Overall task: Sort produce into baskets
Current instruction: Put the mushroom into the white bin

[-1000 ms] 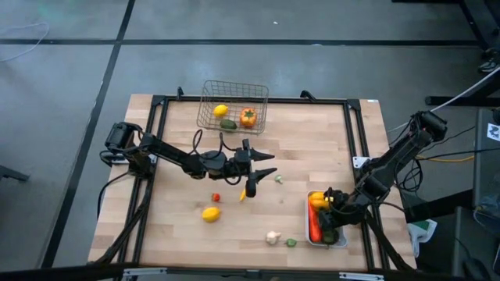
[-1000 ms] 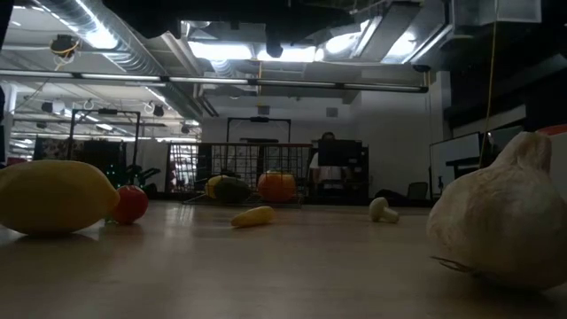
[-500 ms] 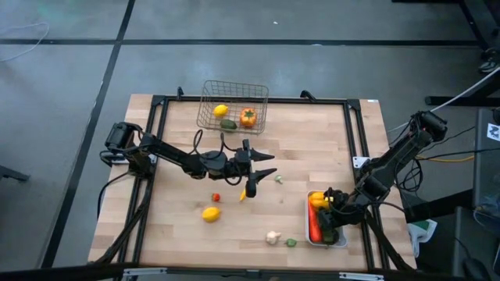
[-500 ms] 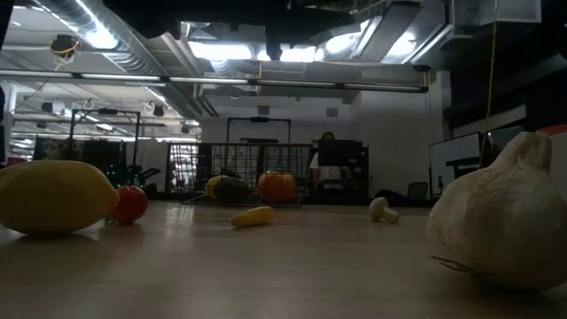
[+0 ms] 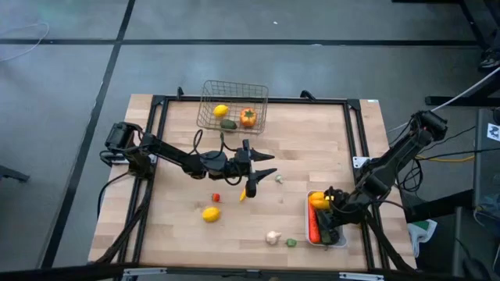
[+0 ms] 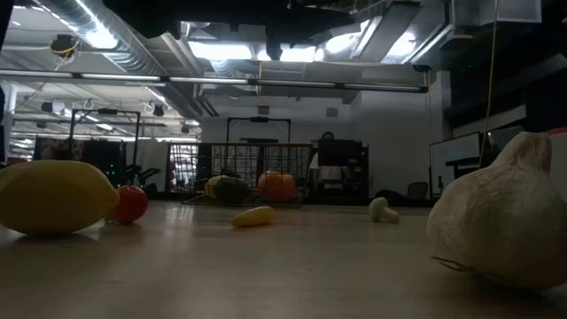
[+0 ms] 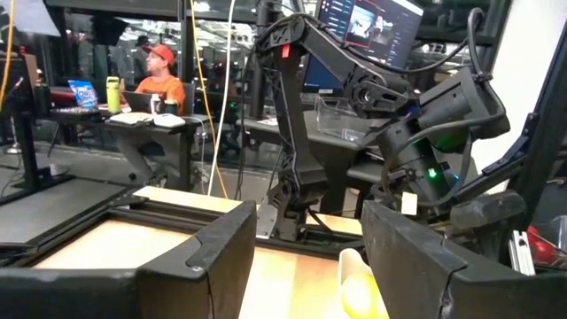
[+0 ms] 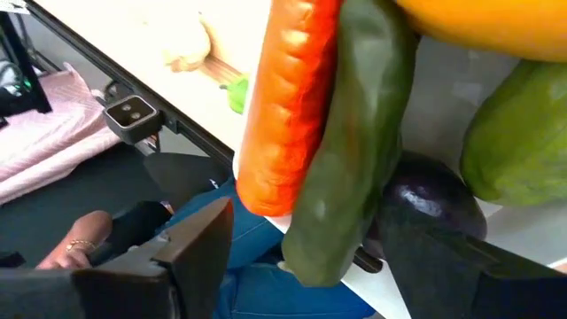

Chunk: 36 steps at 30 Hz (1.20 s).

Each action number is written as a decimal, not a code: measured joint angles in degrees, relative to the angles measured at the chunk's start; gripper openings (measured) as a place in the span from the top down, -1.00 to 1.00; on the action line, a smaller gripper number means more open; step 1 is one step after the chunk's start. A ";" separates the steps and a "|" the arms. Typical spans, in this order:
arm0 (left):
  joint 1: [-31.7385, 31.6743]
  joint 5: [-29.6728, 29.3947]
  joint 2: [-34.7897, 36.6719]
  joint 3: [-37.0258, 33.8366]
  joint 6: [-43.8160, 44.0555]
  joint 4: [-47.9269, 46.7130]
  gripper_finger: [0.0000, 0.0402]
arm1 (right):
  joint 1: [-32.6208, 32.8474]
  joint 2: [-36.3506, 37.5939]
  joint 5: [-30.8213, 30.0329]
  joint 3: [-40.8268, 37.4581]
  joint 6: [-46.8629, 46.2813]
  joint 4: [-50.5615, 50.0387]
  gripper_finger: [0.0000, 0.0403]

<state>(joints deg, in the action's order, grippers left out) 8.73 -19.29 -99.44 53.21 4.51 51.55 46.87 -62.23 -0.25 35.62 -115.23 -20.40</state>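
Observation:
Loose produce lies on the wooden table: a lemon (image 5: 210, 214), a small red tomato (image 5: 216, 197), a yellow piece (image 5: 243, 193), a white piece (image 5: 278, 179), a garlic (image 5: 272, 237) and a green piece (image 5: 291, 243). The wire basket (image 5: 211, 117) holds a lemon, an orange tomato (image 5: 248, 118) and a green avocado. The white tray (image 5: 342, 243) holds a yellow pepper (image 5: 318, 201), a carrot (image 8: 292, 106), a cucumber (image 8: 354, 159) and an eggplant (image 8: 425, 213). My right gripper (image 8: 319, 266) hangs open over the tray, fingers either side of the cucumber's end. My left gripper (image 5: 266, 166) stands open and level above mid-table.
A black frame (image 5: 355, 133) runs round the table. Past the table's near right edge a person's hand (image 8: 80, 248) and jeans show in the right wrist view. Another person (image 7: 159, 75) sits at a desk beyond the table.

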 joint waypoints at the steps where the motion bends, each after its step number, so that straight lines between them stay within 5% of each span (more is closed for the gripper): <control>1: 0.00 0.00 0.00 0.00 0.00 0.02 -0.01 | -0.01 0.19 -0.22 0.00 -0.01 0.00 -0.37; 17: 0.25 0.00 0.00 0.00 -0.37 0.04 -0.01 | -0.01 3.86 -0.71 0.00 0.00 -0.91 -0.37; 23: 0.52 0.01 0.13 0.00 -0.57 -0.46 -0.01 | -0.01 6.39 -5.87 0.00 1.13 -1.21 -0.37; 36: 0.70 0.00 6.01 4.78 -0.06 -27.41 -0.01 | -0.02 11.07 -18.16 0.00 11.94 -1.16 -0.37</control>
<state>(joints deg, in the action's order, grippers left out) 9.43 -19.29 -93.43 57.99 4.45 24.14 46.85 -51.16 -18.42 35.62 -103.29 -21.57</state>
